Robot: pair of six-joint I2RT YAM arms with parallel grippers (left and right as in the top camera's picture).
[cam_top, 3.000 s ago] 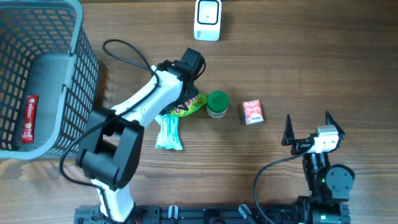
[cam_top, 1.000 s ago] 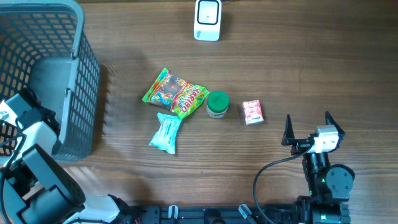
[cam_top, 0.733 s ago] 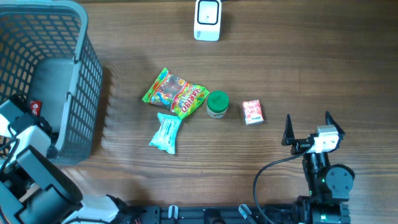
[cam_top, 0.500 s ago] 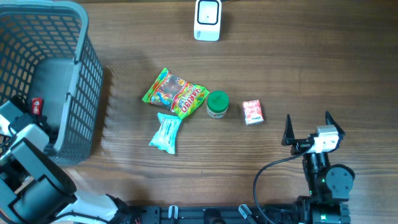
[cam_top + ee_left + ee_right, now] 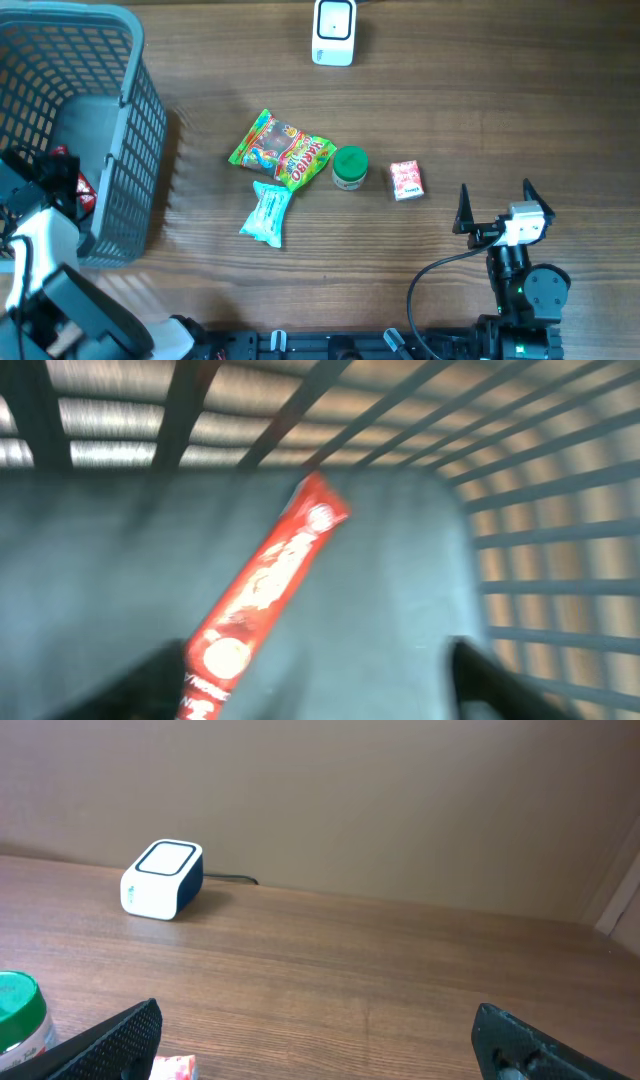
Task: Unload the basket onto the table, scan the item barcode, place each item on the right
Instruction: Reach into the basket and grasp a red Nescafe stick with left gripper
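Red foil catches the eye first: a long red snack bar [image 5: 265,585] lies flat on the grey floor of the basket [image 5: 130,120], set on a slant, its upper end pointing toward the mesh wall. The left tool [image 5: 318,660] hangs just above it with its two fingers [image 5: 160,680] spread wide and nothing clamped between them. The bar's lower end runs close by one finger, but the wrist view is too blurred to say whether they touch. From overhead, the left arm reaches in over the basket's near side, and a sliver of the red wrapper shows beside the dark wrist.

The basket stands at the far left of the wooden counter [image 5: 500,90]. Near the middle of the counter sits a small cluster: a bright multicoloured sweets bag [image 5: 281,150] touching a green-lidded jar [image 5: 349,167], a pale teal packet [image 5: 266,213] just below the bag, and a little red box [image 5: 406,180] near the jar on its other side.

The white scanner [image 5: 333,32] rests at the far edge of the counter, well apart from the basket and from the cluster.

The right tool [image 5: 495,210] sits low at the near right of the counter, its fingers [image 5: 110,1035] wide apart, holding nothing, and pointing toward the far edge, well to the right of the scanner.
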